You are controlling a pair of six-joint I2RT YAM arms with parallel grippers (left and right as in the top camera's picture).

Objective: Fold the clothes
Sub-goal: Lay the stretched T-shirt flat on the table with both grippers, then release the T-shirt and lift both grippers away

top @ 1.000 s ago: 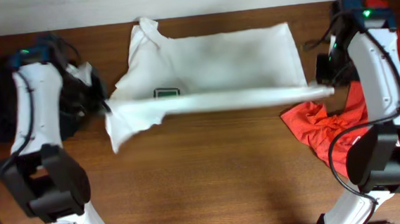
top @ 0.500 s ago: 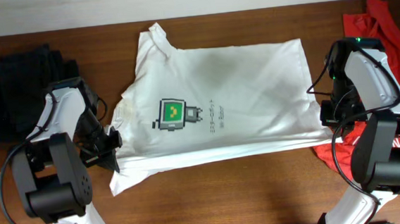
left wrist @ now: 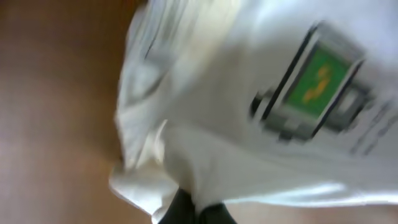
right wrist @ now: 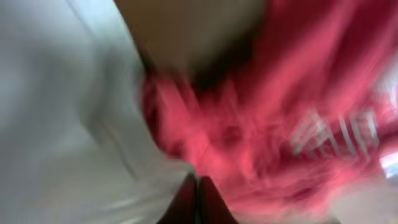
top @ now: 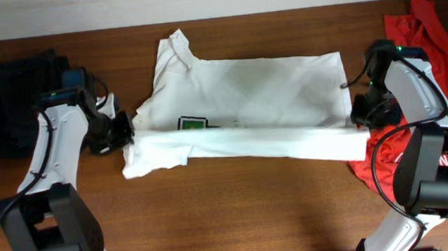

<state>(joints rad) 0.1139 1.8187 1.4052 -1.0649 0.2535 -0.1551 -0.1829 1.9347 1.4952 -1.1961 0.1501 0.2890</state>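
Overhead view: even, diffuse light, sharp focus; the white shirt (top: 253, 92) throws a faint soft shadow on the counter (top: 238, 211). Left wrist view: bright, smeared by motion blur. Right wrist view: heavily blurred, the red shirt (right wrist: 261, 124) streaked.

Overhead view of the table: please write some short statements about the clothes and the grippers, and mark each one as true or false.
1. The white T-shirt lies between the left arm and the right arm. True.
2. In the overhead view the pixel print shows whole. False: the shirt's folded edge covers its lower part.
3. The red T-shirt lies beside the left arm. False: it lies at the right arm's side.
4. The left gripper grips the white T-shirt at one end of the folded edge. True.
5. A dark cloth lies at the table's end beyond the left arm. True.
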